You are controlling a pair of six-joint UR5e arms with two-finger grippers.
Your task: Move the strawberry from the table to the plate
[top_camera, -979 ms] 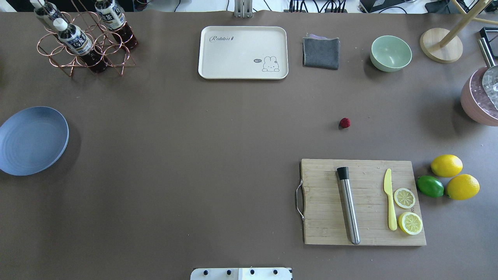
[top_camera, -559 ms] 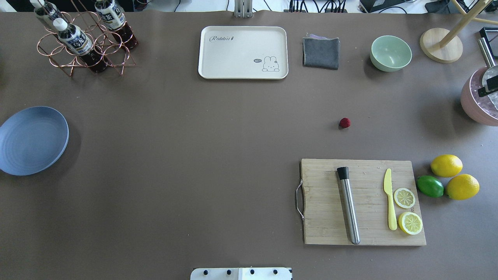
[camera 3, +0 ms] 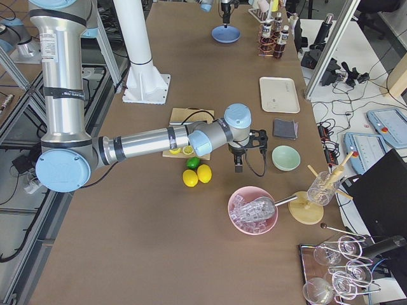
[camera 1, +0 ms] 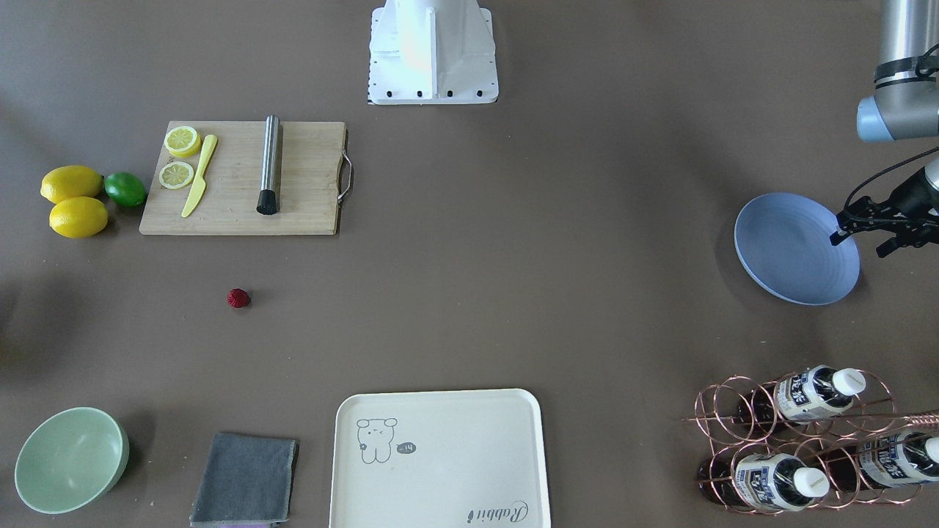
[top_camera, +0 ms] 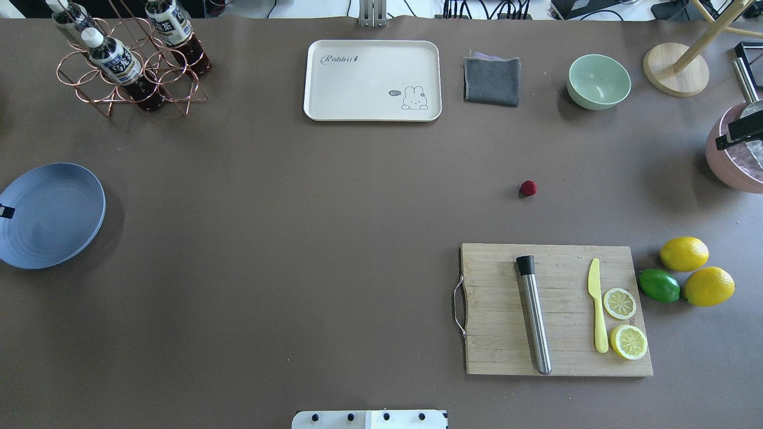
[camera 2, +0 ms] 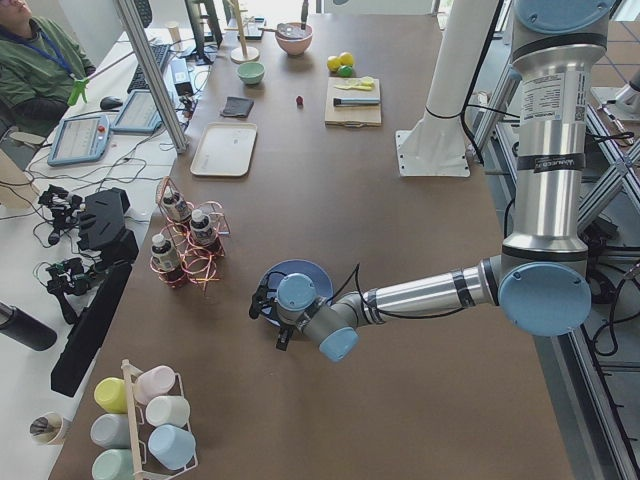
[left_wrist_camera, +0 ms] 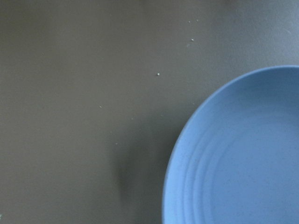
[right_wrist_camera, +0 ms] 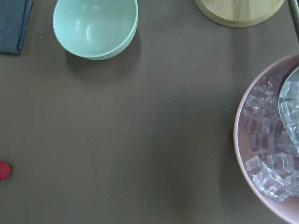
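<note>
Brown worktop [top_camera: 298,238] has strawberry [top_camera: 528,188] lying on robot's right half, near cutting board [top_camera: 554,310] & well apart from blue plate [top_camera: 59,226] at far left. Left hand [camera 1: 858,246] hovers over plate's edge w/ 2 fingers apart; right hand [camera 3: 239,162] near pink ice bowl [top_camera: 724,158], open
</note>
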